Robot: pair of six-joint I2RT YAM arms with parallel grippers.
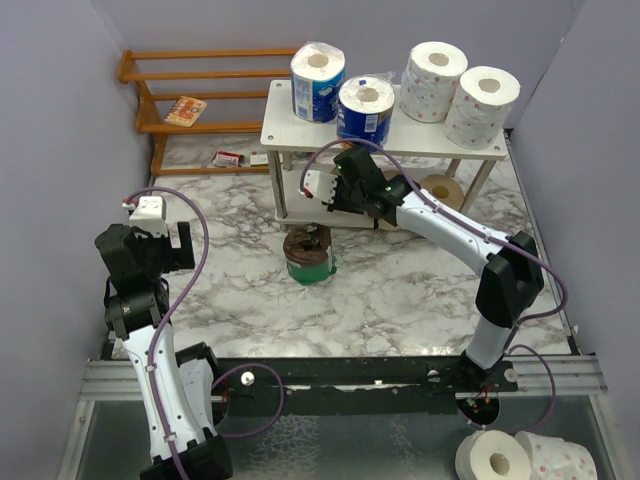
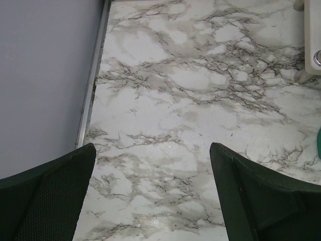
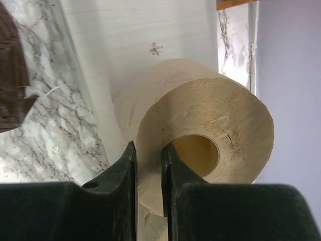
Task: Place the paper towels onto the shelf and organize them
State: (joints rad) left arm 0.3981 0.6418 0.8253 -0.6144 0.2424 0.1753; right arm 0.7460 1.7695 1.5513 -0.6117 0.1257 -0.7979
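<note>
The pale two-tier shelf [image 1: 285, 130] stands at the back. On its top are two blue-wrapped rolls [image 1: 317, 82] and two white dotted rolls [image 1: 433, 67]. A tan roll [image 1: 445, 188] lies on the lower tier. A dark brown roll with a green band [image 1: 308, 256] stands on the table in front. My right gripper [image 1: 352, 185] reaches under the top tier. In the right wrist view it [image 3: 149, 155] is shut on the wall of a tan roll [image 3: 210, 115], one finger inside the core, over the lower board [image 3: 125, 40]. My left gripper [image 1: 160, 240] is open and empty over bare marble [image 2: 153, 201].
An orange slatted rack [image 1: 200, 75] holding a small packet stands at the back left. A small red box [image 1: 228, 157] lies on the table between its lower rails. Two more white rolls [image 1: 495, 462] lie past the table's near right edge. Purple walls close both sides.
</note>
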